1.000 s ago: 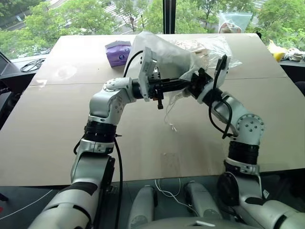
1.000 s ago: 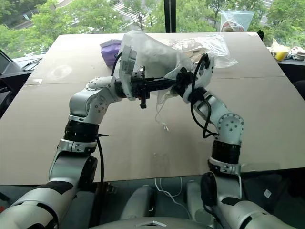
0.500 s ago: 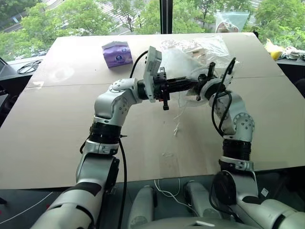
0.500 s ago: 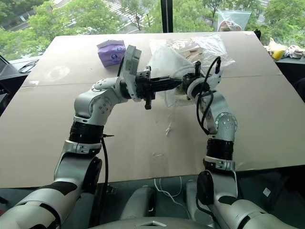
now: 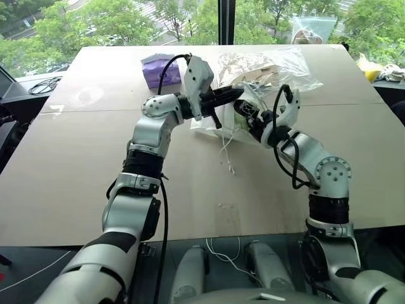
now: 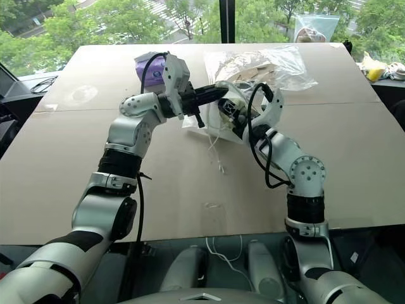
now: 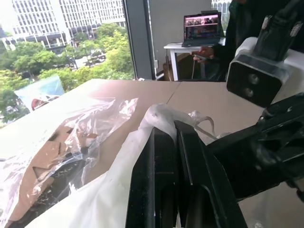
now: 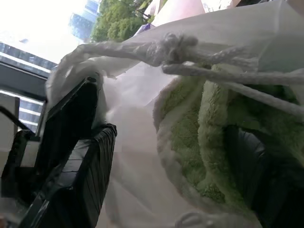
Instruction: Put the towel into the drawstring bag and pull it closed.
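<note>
The white drawstring bag (image 5: pixel 204 123) sags low over the table between my two grippers. Its cords (image 5: pixel 225 152) dangle down to the tabletop. My left gripper (image 5: pixel 233 95) reaches level across and is shut on the bag's bunched fabric (image 7: pixel 118 180) near the mouth. The light-green towel (image 8: pixel 185 133) sits inside the bag, behind a knotted cord (image 8: pixel 175 47). My right gripper (image 5: pixel 245 114) is at the bag's other side, close to the left gripper's fingers (image 8: pixel 80 142). It stands open, with one finger (image 8: pixel 259 175) beside the towel.
A purple tissue pack (image 5: pixel 156 68) lies just behind the left arm. A clear plastic bag of beige items (image 5: pixel 269 62) spreads right behind the drawstring bag. Cables (image 5: pixel 41 85) lie off the table's left edge. Bare tabletop (image 5: pixel 76 164) stretches in front.
The bag was held up puffed between both grippers and now hangs lower and collapsed. My left gripper pushed forward with it. My right gripper went from shut to open and came down slightly.
</note>
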You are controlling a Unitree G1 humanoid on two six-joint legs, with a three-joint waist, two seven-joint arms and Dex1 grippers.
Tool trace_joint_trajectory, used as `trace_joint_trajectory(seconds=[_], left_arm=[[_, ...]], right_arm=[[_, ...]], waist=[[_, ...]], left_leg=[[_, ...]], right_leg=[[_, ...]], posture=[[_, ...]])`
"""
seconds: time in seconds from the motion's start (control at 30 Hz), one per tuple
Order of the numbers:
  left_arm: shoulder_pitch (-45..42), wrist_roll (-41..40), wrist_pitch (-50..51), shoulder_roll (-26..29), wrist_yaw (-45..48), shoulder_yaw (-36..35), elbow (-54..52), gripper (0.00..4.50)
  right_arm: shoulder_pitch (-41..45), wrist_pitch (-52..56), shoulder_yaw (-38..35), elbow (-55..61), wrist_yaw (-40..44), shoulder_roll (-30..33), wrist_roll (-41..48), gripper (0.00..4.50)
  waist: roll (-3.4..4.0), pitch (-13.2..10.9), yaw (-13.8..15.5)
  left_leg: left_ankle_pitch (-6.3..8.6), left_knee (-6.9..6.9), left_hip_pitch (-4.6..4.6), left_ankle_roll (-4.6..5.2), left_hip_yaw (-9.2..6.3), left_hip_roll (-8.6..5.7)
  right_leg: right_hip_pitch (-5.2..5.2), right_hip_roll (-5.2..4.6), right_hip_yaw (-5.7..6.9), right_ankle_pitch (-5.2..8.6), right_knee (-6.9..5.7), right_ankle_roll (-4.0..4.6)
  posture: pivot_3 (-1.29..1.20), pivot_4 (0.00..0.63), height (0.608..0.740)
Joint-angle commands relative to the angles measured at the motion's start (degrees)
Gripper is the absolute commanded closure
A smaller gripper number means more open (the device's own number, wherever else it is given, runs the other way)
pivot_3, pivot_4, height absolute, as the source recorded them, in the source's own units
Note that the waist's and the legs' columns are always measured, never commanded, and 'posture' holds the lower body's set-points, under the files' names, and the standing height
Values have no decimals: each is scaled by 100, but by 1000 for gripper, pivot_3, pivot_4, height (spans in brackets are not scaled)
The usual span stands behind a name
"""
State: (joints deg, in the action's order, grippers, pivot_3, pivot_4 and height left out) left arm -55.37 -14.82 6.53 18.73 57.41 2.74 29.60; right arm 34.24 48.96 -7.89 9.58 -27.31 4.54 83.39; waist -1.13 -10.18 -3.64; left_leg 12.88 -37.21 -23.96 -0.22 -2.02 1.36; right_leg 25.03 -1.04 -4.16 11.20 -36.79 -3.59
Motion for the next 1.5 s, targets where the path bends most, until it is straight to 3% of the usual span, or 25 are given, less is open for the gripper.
trace_joint_trajectory(seconds=[0.03, 0.1, 0.2, 0.37, 0.53, 0.77, 0.87, 1.03, 1.13, 1.3, 1.33, 1.5], left_arm=[[-116, 85, -207, -29, -135, -63, 99, 4500], [-136, 82, -217, -39, -148, -90, 133, 4500], [-142, 130, -263, -36, -158, -104, 183, 4500], [-150, 140, -294, -26, -157, -111, 216, 4500], [-184, 143, -299, -24, -160, -129, 242, 4500], [-229, 167, -290, -44, -160, -118, 266, 4500], [-220, 158, -251, -21, -157, -129, 214, 4500], [-154, 148, -200, 24, -171, -140, 118, 4500], [-121, 132, -172, 45, -193, -150, 59, 4500], [-61, 130, -177, 55, -229, -159, 28, 4500], [-59, 130, -181, 52, -239, -162, 40, 4500], [-37, 119, -161, -7, -254, -130, 86, 4500]], right_arm=[[-229, 481, 47, 937, 764, 583, 597, 649], [-349, 570, 113, 1185, 1064, 889, 561, 649], [-883, 614, 107, 1988, 2264, 2070, -443, 649], [-1295, 353, 36, 1973, 2990, 3475, -1833, 649], [-1739, -222, 947, 1865, 3946, 4742, -3973, 649], [-1244, -1131, 2437, 927, 4584, 4184, -5991, 649], [-785, -1488, 2380, 211, 4286, 3470, -6498, 649], [-168, -2016, 2251, -619, 4197, 2819, -7209, 649], [-99, -2075, 2025, -604, 4309, 2665, -7303, 1506], [-346, -1991, 1817, -301, 4548, 2797, -7516, 4145], [-386, -1933, 1742, -195, 4568, 2816, -7511, 4335], [-371, -1690, 1226, 188, 4475, 2759, -7516, 4335]], waist=[[0, 0, 6], [0, 0, -6], [-1, 0, 28], [-2, -1, 87], [-2, 0, 127], [-4, 0, 116], [-5, 0, 117], [-5, 0, 133], [-5, 0, 140], [-5, 0, 145], [-5, 0, 138], [-5, 0, 117]], left_leg=[[0, 0, -1, 0, 0, 0], [0, 0, -2, 0, 0, 0], [0, -1, -1, 0, 0, 0], [0, -7, -1, 0, 7, -2], [0, -8, 8, 0, 8, -1], [0, -11, 11, 0, 13, 0], [0, -17, 8, 0, 13, -1], [0, -15, 6, 0, 11, -1], [0, -13, 3, 0, 9, -1], [0, -13, -1, 0, 10, -4], [0, -13, -1, 0, 10, -4], [0, -14, 4, 0, 9, -3]], right_leg=[[0, 0, 0, 0, 1, 0], [-1, 0, 0, 0, 2, -1], [-1, 1, 1, 5, 2, -9], [-2, -2, -4, 13, 7, -22], [-3, 3, -7, 14, 2, -24], [-2, 5, -11, 14, 0, -25], [-3, 4, -11, 13, 0, -25], [-2, 4, -9, 10, -1, -20], [-2, 3, -8, 0, 1, -3], [-3, -2, -8, -1, 4, -3], [-3, -1, -8, -1, 4, -2], [-2, 1, -8, 0, -3, -3]], posture=[[0, 150, 740], [0, 150, 740], [0, 150, 740], [0, 150, 740], [0, 150, 740], [0, 150, 740], [0, 150, 740], [0, 150, 740], [0, 150, 740], [0, 150, 740], [0, 150, 740], [0, 150, 740]])
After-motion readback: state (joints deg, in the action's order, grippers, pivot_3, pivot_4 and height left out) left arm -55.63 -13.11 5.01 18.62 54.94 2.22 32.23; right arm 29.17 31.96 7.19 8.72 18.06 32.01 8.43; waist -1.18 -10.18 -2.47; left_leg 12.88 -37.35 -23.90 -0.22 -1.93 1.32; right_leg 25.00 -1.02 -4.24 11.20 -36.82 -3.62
